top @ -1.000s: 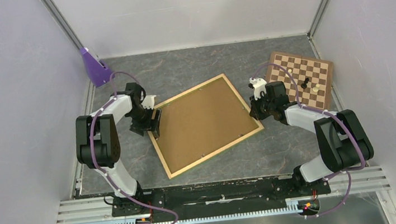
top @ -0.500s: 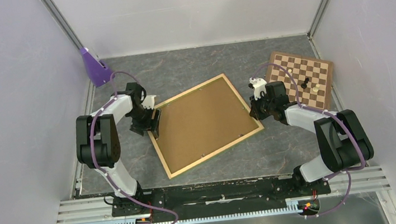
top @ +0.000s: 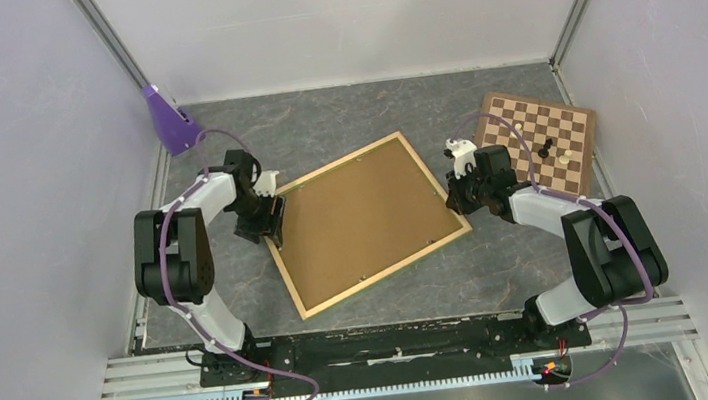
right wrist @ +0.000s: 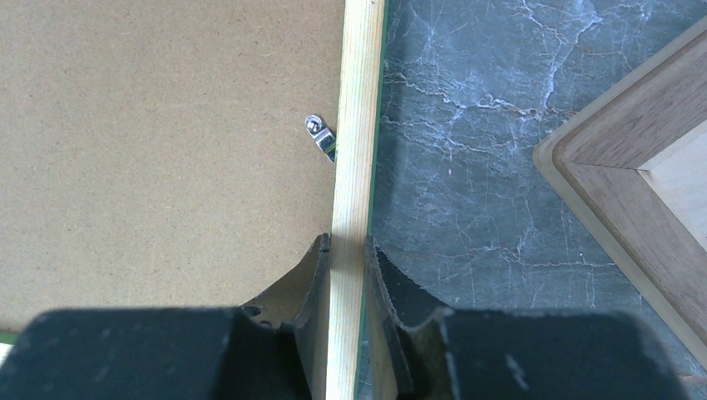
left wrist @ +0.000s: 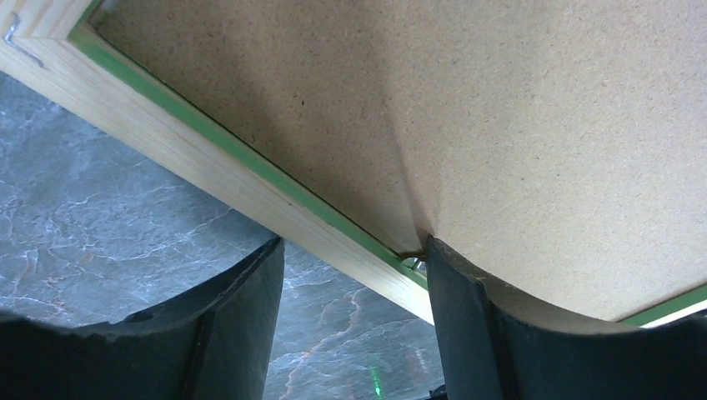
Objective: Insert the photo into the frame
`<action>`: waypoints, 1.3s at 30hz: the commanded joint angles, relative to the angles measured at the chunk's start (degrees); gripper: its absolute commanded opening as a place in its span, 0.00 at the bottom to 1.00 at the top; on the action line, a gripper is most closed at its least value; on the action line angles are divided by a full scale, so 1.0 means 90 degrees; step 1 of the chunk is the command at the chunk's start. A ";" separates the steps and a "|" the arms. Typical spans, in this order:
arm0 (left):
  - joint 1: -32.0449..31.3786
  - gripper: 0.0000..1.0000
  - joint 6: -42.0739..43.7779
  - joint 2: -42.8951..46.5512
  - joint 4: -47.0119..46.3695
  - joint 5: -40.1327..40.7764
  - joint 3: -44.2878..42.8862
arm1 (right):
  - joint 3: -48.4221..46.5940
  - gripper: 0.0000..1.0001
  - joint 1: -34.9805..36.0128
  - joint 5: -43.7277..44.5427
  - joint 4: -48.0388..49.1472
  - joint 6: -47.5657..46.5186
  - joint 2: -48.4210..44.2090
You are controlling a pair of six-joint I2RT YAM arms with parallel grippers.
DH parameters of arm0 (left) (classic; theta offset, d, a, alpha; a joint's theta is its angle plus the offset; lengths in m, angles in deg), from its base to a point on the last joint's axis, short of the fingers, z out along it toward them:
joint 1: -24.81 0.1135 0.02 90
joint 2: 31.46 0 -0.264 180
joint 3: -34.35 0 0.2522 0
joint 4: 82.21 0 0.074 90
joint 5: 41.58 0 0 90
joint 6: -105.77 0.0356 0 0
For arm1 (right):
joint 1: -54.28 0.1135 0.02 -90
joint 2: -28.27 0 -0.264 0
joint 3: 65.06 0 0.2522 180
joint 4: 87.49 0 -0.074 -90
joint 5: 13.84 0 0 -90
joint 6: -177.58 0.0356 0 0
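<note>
A grey marbled tabletop [top: 360,109] carries the frame [right wrist: 358,100], pale wood back up and filled by a speckled brown hardboard panel [top: 362,219]. A chessboard [top: 539,139] lies near its right side. The right end effector [top: 454,195] pinches the right rail. The left end effector [top: 275,221], spread, straddles the left rail, and its elbow has shifted slightly outward.

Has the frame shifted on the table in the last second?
No. The frame has its corners where they were, at the same spacing from the chessboard in the top view.
</note>
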State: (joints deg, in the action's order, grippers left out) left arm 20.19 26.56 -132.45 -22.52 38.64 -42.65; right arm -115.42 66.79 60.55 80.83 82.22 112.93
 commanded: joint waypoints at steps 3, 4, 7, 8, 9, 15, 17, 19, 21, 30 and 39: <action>0.0033 0.65 0.0263 0.0213 -0.0006 0.0082 0.0206 | 0.0033 0.14 0.0044 -0.0177 0.0110 0.0010 -0.0166; 0.0031 0.63 0.0286 0.0197 0.0009 0.0043 0.0201 | 0.0033 0.14 0.0039 -0.0178 0.0110 0.0011 -0.0172; 0.0033 0.58 0.0394 0.0132 0.0049 -0.0055 0.0191 | 0.0038 0.14 0.0037 -0.0169 0.0110 0.0011 -0.0171; 0.0032 0.57 0.0412 0.0112 0.0043 -0.0064 0.0191 | 0.0041 0.14 0.0037 -0.0159 0.0110 0.0010 -0.0169; 0.0035 0.54 0.0448 0.0103 0.0049 -0.0091 0.0201 | 0.0043 0.14 0.0036 -0.0141 0.0110 0.0010 -0.0169; 0.0030 0.48 0.0596 0.0113 0.0065 -0.0193 0.0220 | 0.0033 0.14 0.0040 -0.0141 0.0110 0.0015 -0.0147; 0.0035 0.46 0.0677 0.0127 0.0058 -0.0229 0.0220 | 0.0024 0.14 0.0043 -0.0146 0.0110 0.0022 -0.0137; 0.0033 0.46 0.0736 0.0127 0.0053 -0.0283 0.0225 | 0.0014 0.14 0.0039 -0.0148 0.0109 0.0025 -0.0113; 0.0030 0.46 0.0764 0.0120 0.0015 -0.0343 0.0237 | 0.0014 0.14 0.0036 -0.0149 0.0105 0.0030 -0.0114; -0.0041 0.48 0.1209 0.0186 -0.0185 -0.0701 0.0314 | 0.0005 0.14 0.0036 -0.0103 0.0110 0.0011 -0.0090; -0.0082 0.71 0.0897 0.0001 -0.0032 -0.0662 -0.0025 | -0.0006 0.14 0.0035 -0.0095 0.0110 0.0016 -0.0066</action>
State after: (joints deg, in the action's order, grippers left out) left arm 20.03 33.84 -131.25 -23.65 34.66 -41.21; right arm -115.42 66.82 60.50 80.81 82.26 112.93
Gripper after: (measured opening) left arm 0.701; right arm 0.193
